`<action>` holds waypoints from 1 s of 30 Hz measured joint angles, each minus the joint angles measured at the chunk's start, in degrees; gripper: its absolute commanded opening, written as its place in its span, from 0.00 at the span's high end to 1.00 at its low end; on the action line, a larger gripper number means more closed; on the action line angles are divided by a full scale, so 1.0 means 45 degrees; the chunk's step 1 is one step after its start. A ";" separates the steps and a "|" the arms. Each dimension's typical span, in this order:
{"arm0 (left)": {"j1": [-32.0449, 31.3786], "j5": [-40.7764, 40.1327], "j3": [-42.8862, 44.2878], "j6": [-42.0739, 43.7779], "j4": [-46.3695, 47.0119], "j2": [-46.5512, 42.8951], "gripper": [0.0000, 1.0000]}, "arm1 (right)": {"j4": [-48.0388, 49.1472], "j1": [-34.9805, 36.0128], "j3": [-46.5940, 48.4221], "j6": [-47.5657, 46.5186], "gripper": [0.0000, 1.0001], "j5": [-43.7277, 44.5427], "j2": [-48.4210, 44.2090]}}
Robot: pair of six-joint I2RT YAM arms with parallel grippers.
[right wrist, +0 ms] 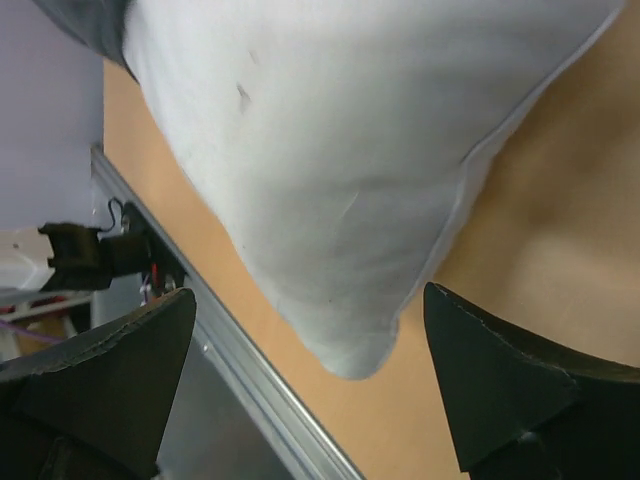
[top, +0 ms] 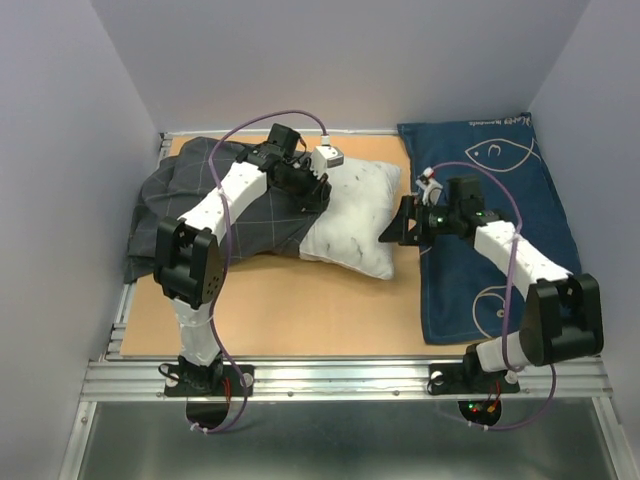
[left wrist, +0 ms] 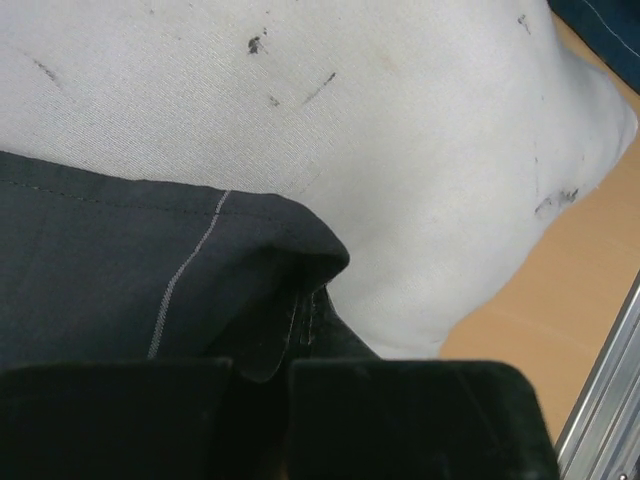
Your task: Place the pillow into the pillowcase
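Observation:
The white pillow (top: 355, 220) lies across the middle of the board. Its left part is inside the dark grey grid-patterned pillowcase (top: 225, 205). My left gripper (top: 318, 196) is at the pillowcase's open edge on top of the pillow. In the left wrist view the gripper (left wrist: 262, 372) is shut on a fold of the pillowcase hem (left wrist: 300, 290), with the pillow (left wrist: 400, 150) bare beyond it. My right gripper (top: 393, 230) is open at the pillow's near right corner. In the right wrist view that gripper (right wrist: 310, 295) has its jaws wide apart, with the pillow corner (right wrist: 345, 340) between them, not gripped.
A navy blue cloth with white fish drawings (top: 500, 200) lies flat on the right, under my right arm. The metal rail (top: 350, 375) runs along the board's near edge and shows in the right wrist view (right wrist: 250, 380). Grey walls enclose the far and side edges.

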 measured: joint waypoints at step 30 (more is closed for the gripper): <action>-0.0869 0.1802 0.2283 0.1598 -0.2079 -0.1545 0.95 | 1.0253 0.2438 -0.1112 0.8752 0.88 -0.1064 0.0389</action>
